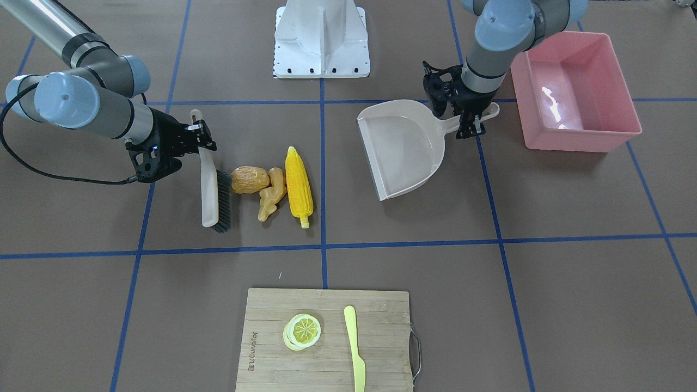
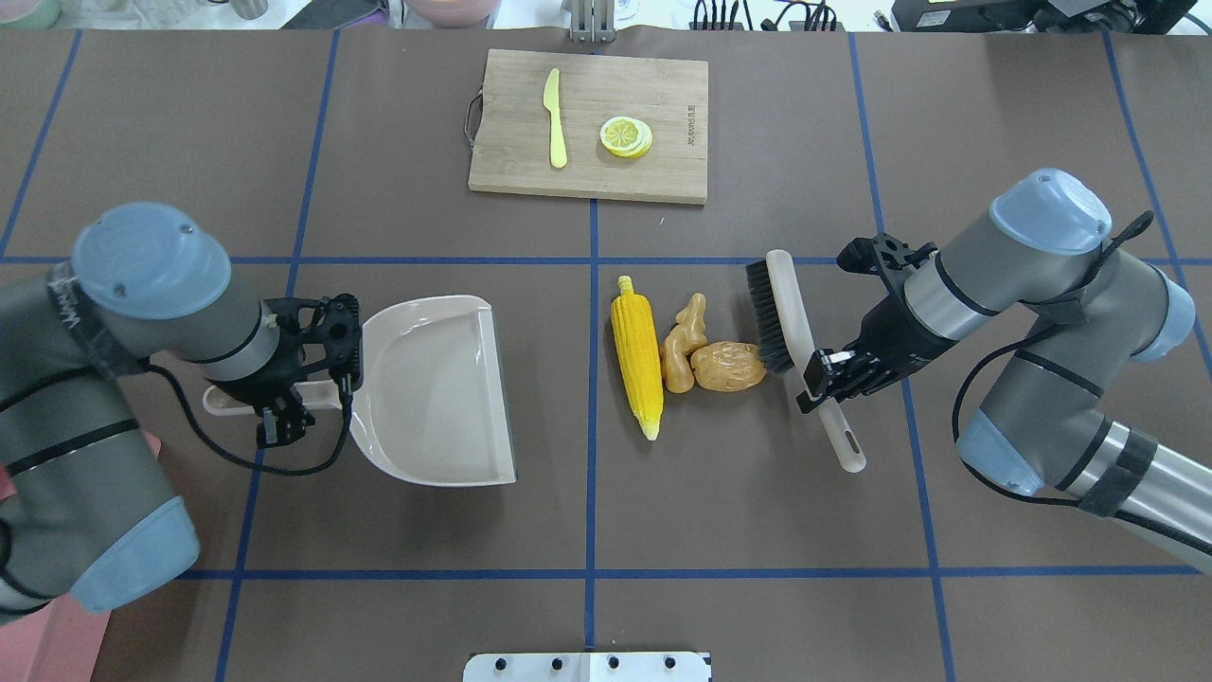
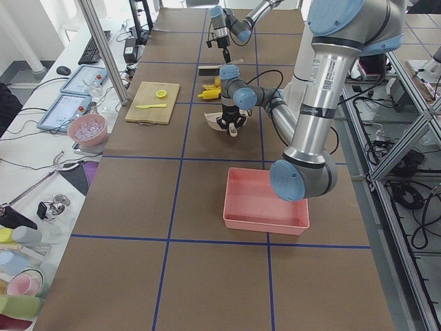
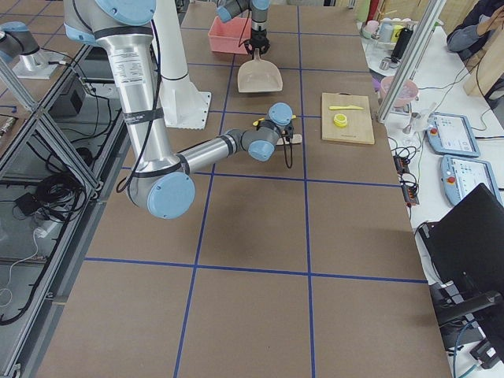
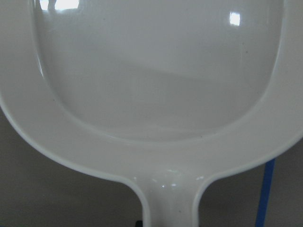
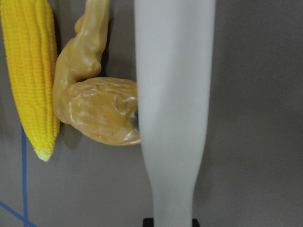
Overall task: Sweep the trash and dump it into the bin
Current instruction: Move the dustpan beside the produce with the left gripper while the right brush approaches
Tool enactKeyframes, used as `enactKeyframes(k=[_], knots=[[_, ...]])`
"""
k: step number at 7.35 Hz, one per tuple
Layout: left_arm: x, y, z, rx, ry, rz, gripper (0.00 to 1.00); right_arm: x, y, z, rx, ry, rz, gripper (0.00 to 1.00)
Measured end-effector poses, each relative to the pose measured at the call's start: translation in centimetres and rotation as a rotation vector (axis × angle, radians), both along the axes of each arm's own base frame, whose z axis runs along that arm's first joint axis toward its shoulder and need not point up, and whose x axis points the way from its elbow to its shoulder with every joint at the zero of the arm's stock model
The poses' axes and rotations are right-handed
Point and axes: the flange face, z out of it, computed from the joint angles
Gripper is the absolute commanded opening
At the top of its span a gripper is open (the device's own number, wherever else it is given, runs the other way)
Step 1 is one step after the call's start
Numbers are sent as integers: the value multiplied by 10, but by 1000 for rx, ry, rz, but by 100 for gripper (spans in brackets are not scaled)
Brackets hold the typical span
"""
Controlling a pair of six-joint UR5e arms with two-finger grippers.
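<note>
Trash (image 2: 678, 367): corn cob (image 2: 636, 365), potato (image 2: 727, 367), ginger root (image 2: 691, 322) bunched mid-counter (image 2: 757, 493), potato touching brush (image 2: 793, 313); likely light, hard, roll-prone.
Contact: broadside push, no pinching.
Right claw (image 2: 833, 374): clamped on brush handle.
Left claw (image 2: 284, 398): clamped on dustpan (image 2: 431, 388) handle.

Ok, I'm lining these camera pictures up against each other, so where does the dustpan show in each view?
Exterior front-facing: dustpan right of centre.
Overhead exterior: dustpan left of centre.
Exterior left: dustpan small, upper middle.
Exterior right: dustpan top, at centre.
Left wrist-mounted: dustpan fills the picture.
Right wrist-mounted: not in it.
Shared landmark: the wooden cutting board, seen in all four exterior views.
</note>
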Motion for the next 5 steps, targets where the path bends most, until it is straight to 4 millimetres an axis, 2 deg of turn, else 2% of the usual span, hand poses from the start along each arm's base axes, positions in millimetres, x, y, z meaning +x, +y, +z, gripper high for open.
enactKeyframes(k=[2, 5], knots=[[32, -42, -20, 10, -16, 8, 0, -13, 8, 1, -4, 3, -24, 0], [60, -62, -34, 10, -20, 15, 0, -31, 14, -11, -3, -4, -44, 0]])
